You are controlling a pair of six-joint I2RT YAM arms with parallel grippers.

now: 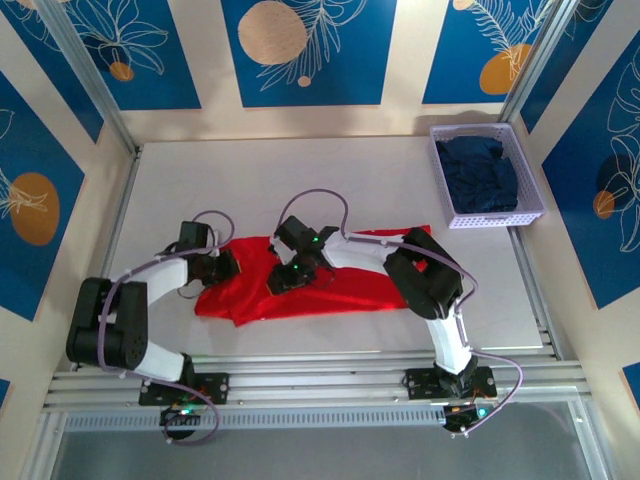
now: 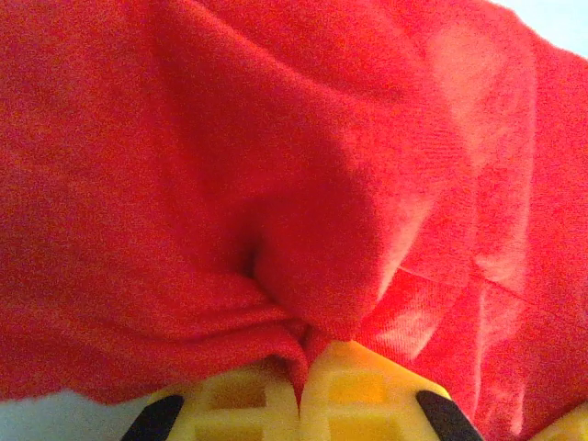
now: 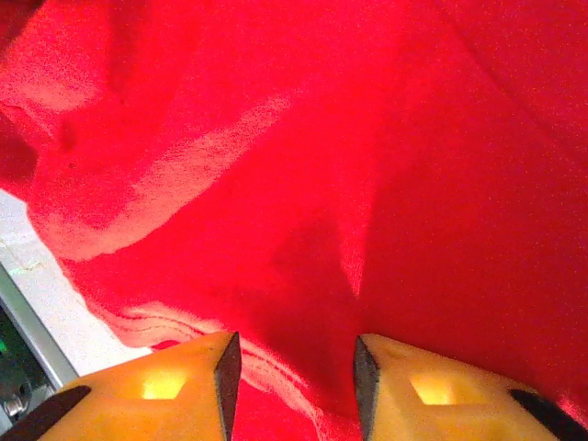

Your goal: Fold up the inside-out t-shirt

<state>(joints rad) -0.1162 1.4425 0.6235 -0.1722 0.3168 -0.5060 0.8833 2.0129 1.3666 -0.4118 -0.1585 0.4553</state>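
The left gripper is clamped on a fold of the shirt, which bunches just ahead of its tips. On the right gripper the jaws stand apart, cloth just below them, perhaps touching.

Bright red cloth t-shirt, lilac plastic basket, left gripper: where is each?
bright red cloth t-shirt [image 1: 340, 295]: top view, bare lower middle.
lilac plastic basket [image 1: 498, 220]: top view, near rim.
left gripper [image 2: 301, 375]: left wrist view, where its fingertips meet.
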